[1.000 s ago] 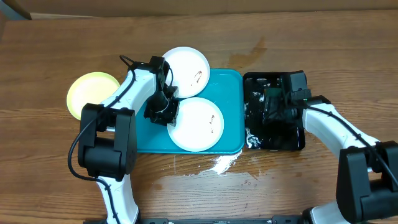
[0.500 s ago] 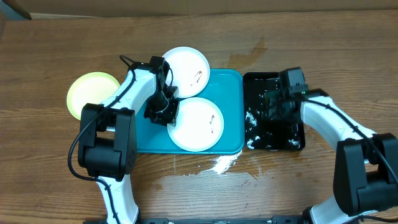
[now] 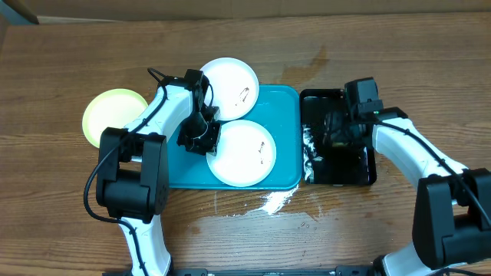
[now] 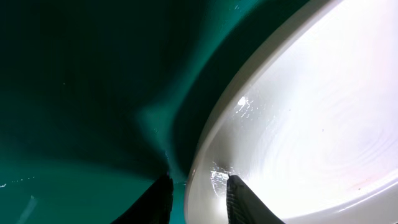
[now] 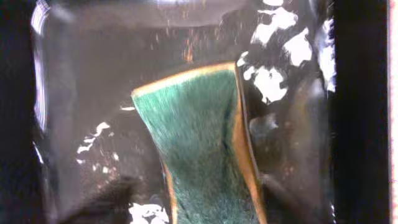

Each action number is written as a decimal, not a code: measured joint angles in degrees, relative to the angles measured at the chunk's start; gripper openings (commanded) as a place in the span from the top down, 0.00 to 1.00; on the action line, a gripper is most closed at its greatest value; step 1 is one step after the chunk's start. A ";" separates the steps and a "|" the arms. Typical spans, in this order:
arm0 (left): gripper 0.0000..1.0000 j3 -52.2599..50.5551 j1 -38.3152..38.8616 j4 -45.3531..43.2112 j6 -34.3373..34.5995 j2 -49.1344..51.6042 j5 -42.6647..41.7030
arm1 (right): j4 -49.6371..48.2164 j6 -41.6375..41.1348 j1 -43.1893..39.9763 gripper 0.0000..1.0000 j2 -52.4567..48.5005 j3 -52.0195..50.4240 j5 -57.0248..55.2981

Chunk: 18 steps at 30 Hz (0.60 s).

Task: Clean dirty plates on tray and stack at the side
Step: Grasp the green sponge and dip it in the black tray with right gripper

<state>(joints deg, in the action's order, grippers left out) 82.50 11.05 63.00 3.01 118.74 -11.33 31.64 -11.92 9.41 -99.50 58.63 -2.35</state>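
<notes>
Not yet holding front plate on the tray: left gripper narrow, part open astride its left rim. Green sponge lies over the black tray, to the plate's right, nearest the right gripper; I cannot tell whether that one grips it.

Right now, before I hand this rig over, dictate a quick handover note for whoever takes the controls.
Left gripper: jaws part open around the rim of the front white plate, which lies on the turquoise tray.
Right gripper: over the black tray, above the green sponge; jaws out of sight, grip unconfirmed.
Rear white plate: overhangs the tray's far edge.
Lime-green plate: on the table, left of the tray.
Done: possibly the lime-green plate, set aside.
Left: both white plates show brown smears; wipe them, then stack them at the side.
</notes>
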 measured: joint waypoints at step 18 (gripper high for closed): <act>0.52 -0.02 0.00 0.09 0.00 0.00 1.07 | 2.69 -0.04 0.00 0.14 -1.20 5.86 0.04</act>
<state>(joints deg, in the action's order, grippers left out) 82.48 11.05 63.09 3.01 118.74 -10.26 34.33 -11.97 9.41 -100.71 64.49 -2.31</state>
